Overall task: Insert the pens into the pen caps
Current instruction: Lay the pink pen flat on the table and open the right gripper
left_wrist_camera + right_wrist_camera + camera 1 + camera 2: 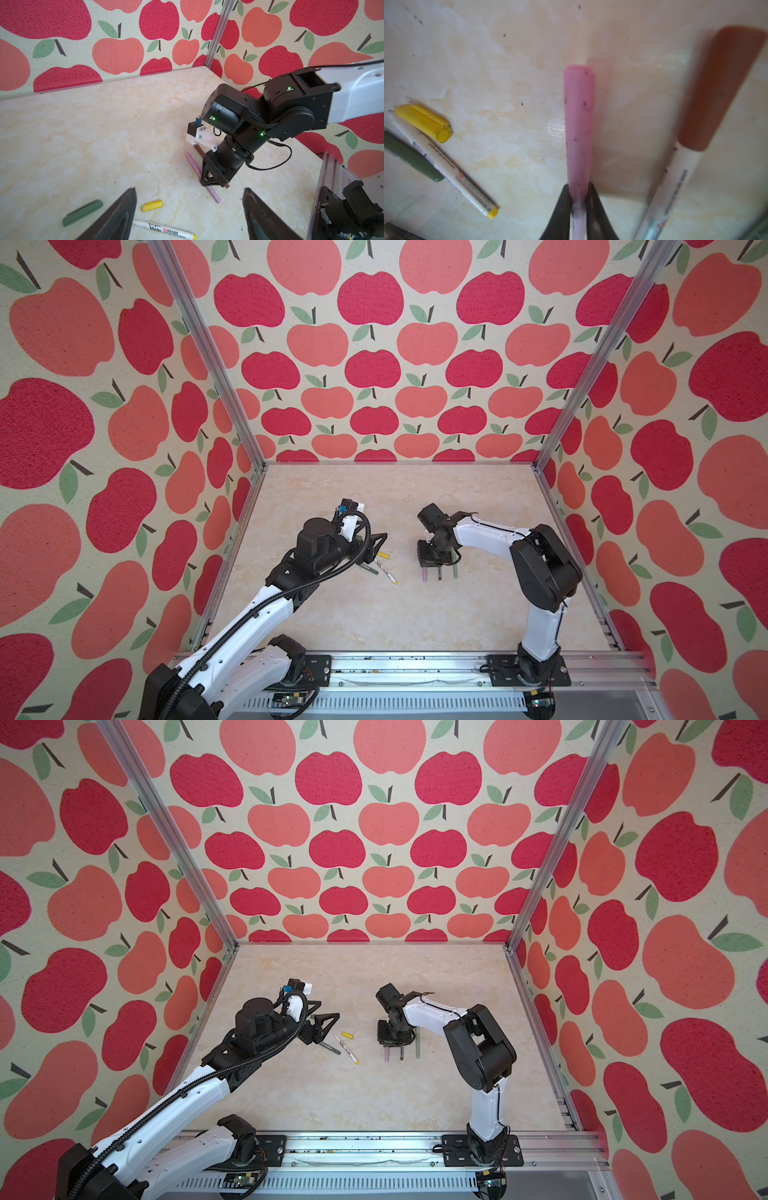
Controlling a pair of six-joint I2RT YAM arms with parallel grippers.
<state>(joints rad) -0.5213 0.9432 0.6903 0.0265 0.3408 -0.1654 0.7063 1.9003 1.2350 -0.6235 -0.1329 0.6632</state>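
My right gripper (579, 193) is shut on the lilac-pink pen (579, 124), which wears its pink cap and lies low on the table (374, 614) in both top views (424, 573) (387, 1054). A brown-capped white pen (720, 89) lies just beside it. My left gripper (189, 189) hangs open, holding nothing, above the loose yellow cap (152, 205) and the uncapped white-and-yellow pen (166, 229). A green cap (83, 213) lies beside them. In a top view the left gripper (376, 549) is over this group and the right gripper (432, 566) is over the other pens.
A sage green pen (455, 571) lies to the right of the brown one (439, 572). Apple-patterned walls on metal posts (557, 427) close in three sides of the table. The arm bases stand on a rail (415, 672) at the front edge.
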